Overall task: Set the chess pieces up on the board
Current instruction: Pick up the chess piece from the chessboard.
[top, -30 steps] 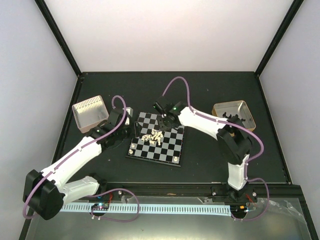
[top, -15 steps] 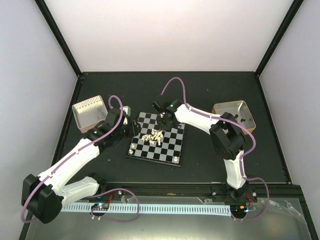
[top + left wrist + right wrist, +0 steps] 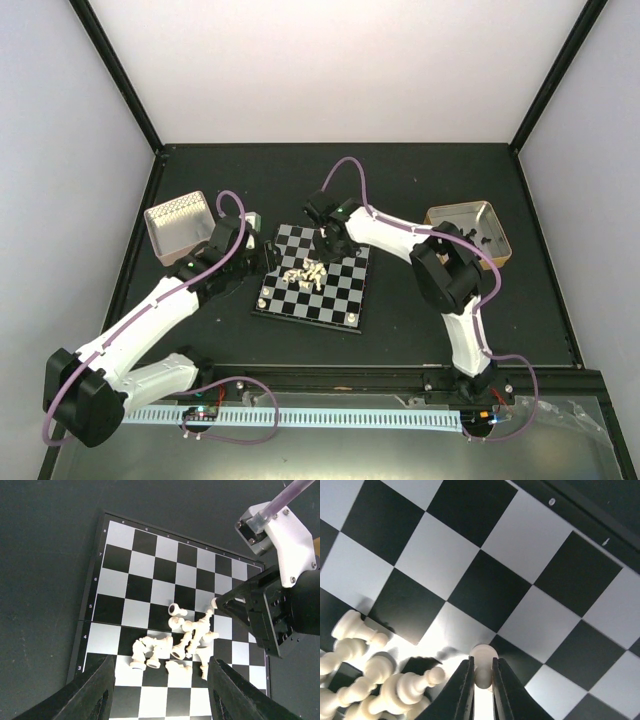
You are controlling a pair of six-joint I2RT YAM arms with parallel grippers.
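The board (image 3: 340, 292) lies mid-table; it also shows in the left wrist view (image 3: 135, 572) and the right wrist view (image 3: 485, 587). A heap of cream-white chess pieces (image 3: 304, 273) lies toppled on its middle, seen in the left wrist view (image 3: 175, 642) and at lower left of the right wrist view (image 3: 365, 685). My right gripper (image 3: 481, 672) is shut on one cream piece (image 3: 482, 665), held just above the board beside the heap. It shows over the board's far part in the top view (image 3: 331, 236). My left gripper (image 3: 161, 690) is open above the board's left side, holding nothing.
A tan tin (image 3: 180, 226) sits left of the board. Another tin (image 3: 468, 230) holding dark pieces sits to the right. Single pieces stand at the board's near corners (image 3: 263, 302). A small pale object (image 3: 252, 219) lies near the left wrist.
My right gripper has shifted slightly left over the far part of the board. My left arm has edged slightly toward the far left.
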